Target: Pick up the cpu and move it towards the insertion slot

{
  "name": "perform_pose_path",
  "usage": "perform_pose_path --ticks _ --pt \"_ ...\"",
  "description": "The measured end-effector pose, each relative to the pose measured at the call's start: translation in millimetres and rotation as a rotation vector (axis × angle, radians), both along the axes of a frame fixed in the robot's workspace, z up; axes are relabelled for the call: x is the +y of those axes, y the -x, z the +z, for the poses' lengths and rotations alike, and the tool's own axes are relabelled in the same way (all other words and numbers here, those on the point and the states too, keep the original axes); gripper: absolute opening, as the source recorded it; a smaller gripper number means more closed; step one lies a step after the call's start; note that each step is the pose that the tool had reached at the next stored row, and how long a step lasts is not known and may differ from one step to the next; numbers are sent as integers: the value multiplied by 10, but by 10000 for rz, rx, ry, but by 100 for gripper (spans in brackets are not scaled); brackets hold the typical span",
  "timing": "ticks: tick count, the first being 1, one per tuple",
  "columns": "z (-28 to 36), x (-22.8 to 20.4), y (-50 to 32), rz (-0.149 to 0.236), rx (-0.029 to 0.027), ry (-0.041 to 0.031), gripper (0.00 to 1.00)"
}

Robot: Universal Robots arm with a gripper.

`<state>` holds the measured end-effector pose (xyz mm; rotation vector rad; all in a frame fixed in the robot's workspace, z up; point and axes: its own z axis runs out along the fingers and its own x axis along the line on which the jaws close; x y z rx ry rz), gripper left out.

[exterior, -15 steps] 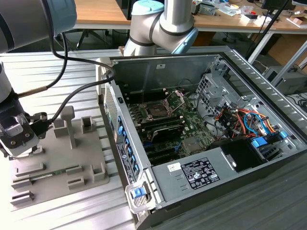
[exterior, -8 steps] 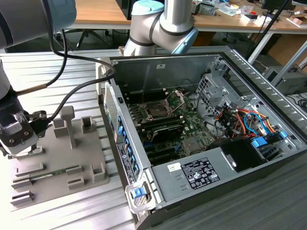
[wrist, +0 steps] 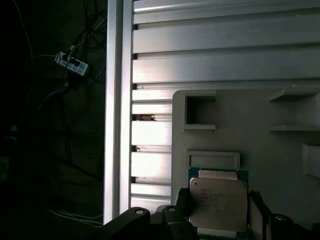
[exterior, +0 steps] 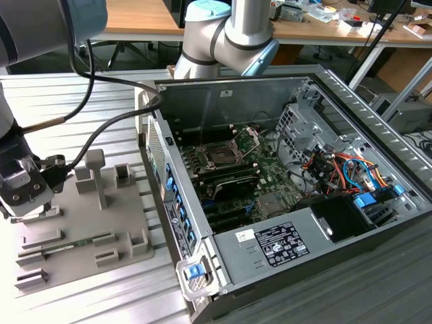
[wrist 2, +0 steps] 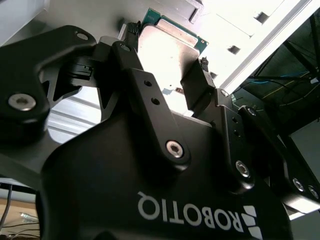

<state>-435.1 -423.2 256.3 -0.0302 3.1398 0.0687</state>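
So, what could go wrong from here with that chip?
The black gripper holds the silvery square cpu only by its thin edges, so it may slip or tilt. The dark square insertion slot lies beyond the grey metal case wall, which the chip could strike. The raised silver retention plate beside it could snag.

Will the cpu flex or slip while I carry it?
Probably stiff: the cpu looks like a flat, metal-topped plate. Its smooth lid might slip, since the gripper pinches only its thin edges. Thin, so likely light.
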Motion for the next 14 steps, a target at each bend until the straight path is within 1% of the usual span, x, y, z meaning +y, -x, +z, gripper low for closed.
perform_pose_path --ticks 14 --pt "80 0 -2 0 -1 -10 55"
